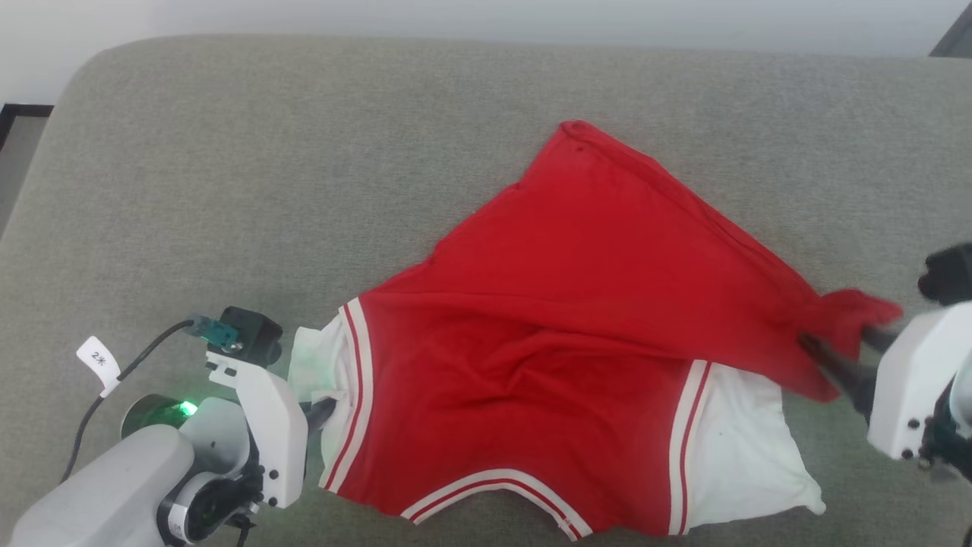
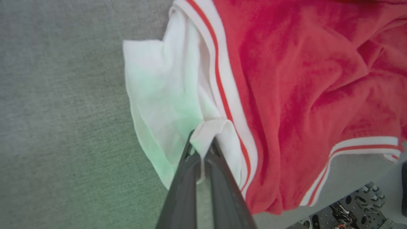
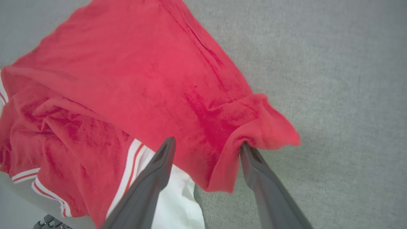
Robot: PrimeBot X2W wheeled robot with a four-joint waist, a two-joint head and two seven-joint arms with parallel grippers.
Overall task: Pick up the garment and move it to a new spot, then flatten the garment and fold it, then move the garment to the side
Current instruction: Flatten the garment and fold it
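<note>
The garment (image 1: 577, 304) is a red jersey with white sleeves and striped trim, lying rumpled on the grey cushioned surface (image 1: 304, 152). Its hem is folded diagonally toward the right, and the chest number is hidden. My left gripper (image 1: 323, 412) at the lower left is shut on a fold of the white left sleeve (image 2: 159, 86), pinched between its fingertips (image 2: 203, 144). At the right, my right gripper (image 1: 847, 348) stands open, its fingers (image 3: 159, 165) spread wide. A red corner of the garment (image 3: 254, 127) drapes between and over them.
The grey surface ends in a rounded back edge (image 1: 456, 42) before a pale wall. A strip of floor (image 1: 15, 152) shows at the far left. A white tag on a black cable (image 1: 99, 357) hangs by my left wrist. Bare grey fabric lies left of the garment and behind it.
</note>
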